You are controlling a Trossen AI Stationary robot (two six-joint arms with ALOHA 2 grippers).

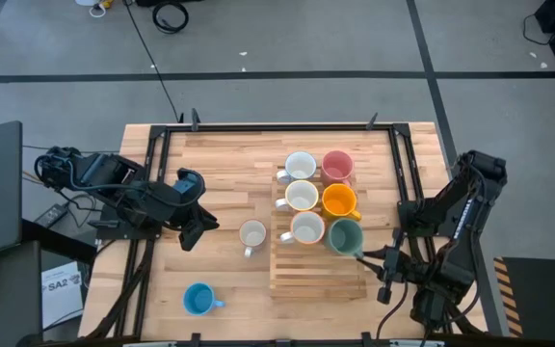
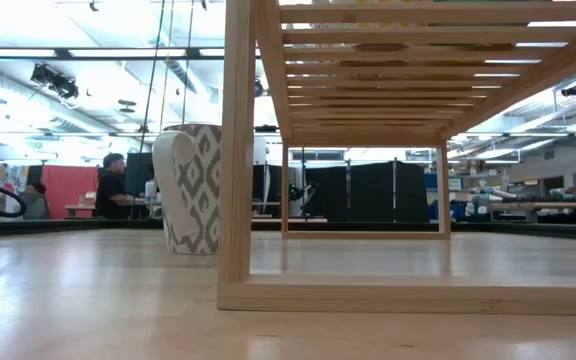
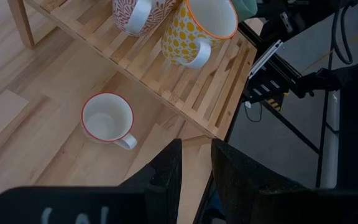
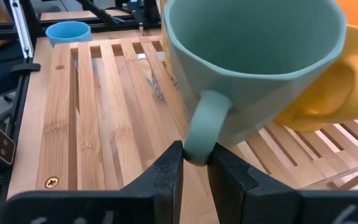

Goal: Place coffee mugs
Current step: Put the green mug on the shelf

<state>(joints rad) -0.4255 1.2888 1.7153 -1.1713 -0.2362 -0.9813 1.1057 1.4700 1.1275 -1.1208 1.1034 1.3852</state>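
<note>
**A:** From above — the right gripper [image 1: 366, 256] is at the slatted rack [image 1: 318, 275], near its right edge, closed onto the handle of the green mug [image 1: 345, 235]. That mug is right beside the orange mug [image 1: 339, 200]; whether they touch I can't tell. If it swings as it goes down, it could knock its neighbour.

**B:** And the left gripper [image 1: 193, 234] hangs over the worktop left of the rack, near the red-rimmed white mug [image 1: 252, 234]. The blue mug [image 1: 198, 300] waits by the front edge, well apart.

**A:** Low view — just rack legs and a patterned mug [image 2: 193, 188] standing on the table. No grippers.

**B:** Left wrist: fingers [image 3: 166, 171] nearly together, holding nothing — the red-rimmed mug lies beyond them, not between them.

**A:** Right wrist: the pads [image 4: 169, 165] pinch only the bottom of the handle loop, and the mug looks tilted. A thin hold like that could let it pivot or slip, I'd say, and a tilted base might catch a slat gap.
</note>
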